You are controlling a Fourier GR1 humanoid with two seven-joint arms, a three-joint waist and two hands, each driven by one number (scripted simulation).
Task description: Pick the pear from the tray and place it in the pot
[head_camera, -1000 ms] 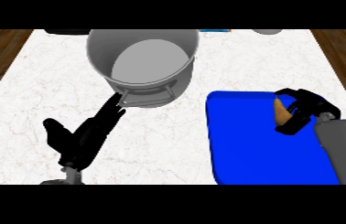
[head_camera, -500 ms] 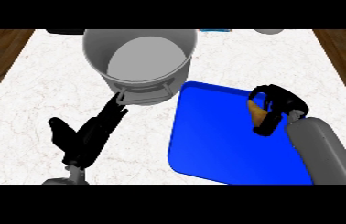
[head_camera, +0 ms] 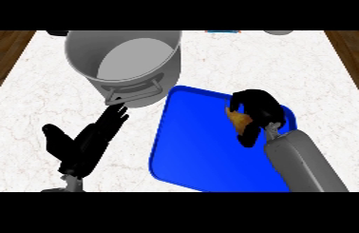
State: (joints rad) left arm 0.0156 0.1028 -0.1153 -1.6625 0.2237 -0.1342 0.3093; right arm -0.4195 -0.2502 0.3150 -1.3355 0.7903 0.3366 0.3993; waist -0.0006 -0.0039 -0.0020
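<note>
A tall grey metal pot (head_camera: 126,61) with a handle on its near side stands at the back left of the white marble counter. A blue tray (head_camera: 196,141) lies to its right, tilted toward the pot. My right hand (head_camera: 258,109) hovers over the tray's right part, fingers curled round the brownish-yellow pear (head_camera: 238,119), of which only a sliver shows. My left hand (head_camera: 88,141) rests open on the counter at lower left, fingertips pointing up at the pot's handle.
Dark wooden floor strips show at both sides of the counter (head_camera: 301,65). Parts of small objects peek in along the far edge: a grey one (head_camera: 279,32) at the right and a blue one (head_camera: 223,32) near the middle.
My right hand, holding the pear, has shifted left toward the pot. The pot and tray have also shifted further left. The left hand has barely moved.
</note>
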